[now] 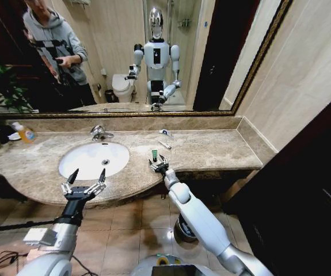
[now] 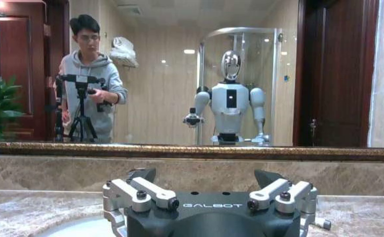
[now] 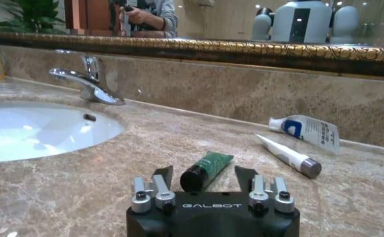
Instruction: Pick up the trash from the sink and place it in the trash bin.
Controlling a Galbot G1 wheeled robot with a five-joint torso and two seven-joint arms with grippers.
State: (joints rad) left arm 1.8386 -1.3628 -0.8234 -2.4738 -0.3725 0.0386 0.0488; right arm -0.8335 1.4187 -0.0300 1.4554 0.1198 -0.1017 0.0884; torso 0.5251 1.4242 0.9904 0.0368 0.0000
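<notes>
Right wrist view shows the right gripper (image 3: 203, 178) resting low on the marble countertop (image 3: 80, 182), fingers spread apart with the dark-green tube (image 3: 207, 171) lying between them, not yet clamped. Beyond it lie a thin white stick (image 3: 288, 155) and a white tube (image 3: 305, 131). Over the sink (image 1: 93, 158) rim, the left gripper (image 1: 85, 180) hovers with fingers wide apart, holding nothing

The small round black bin with a shiny metal rim (image 1: 183, 229) is largely hidden behind the right arm in the head view. The near end of the short dark-green tube (image 3: 206, 171) is visible between the right gripper's fingers in the right wrist view. The white oval basin (image 2: 80, 228) is cut off by the picture's edge in the left wrist view. Print on the flat white packet (image 3: 308, 131) is too small to be read.
</notes>
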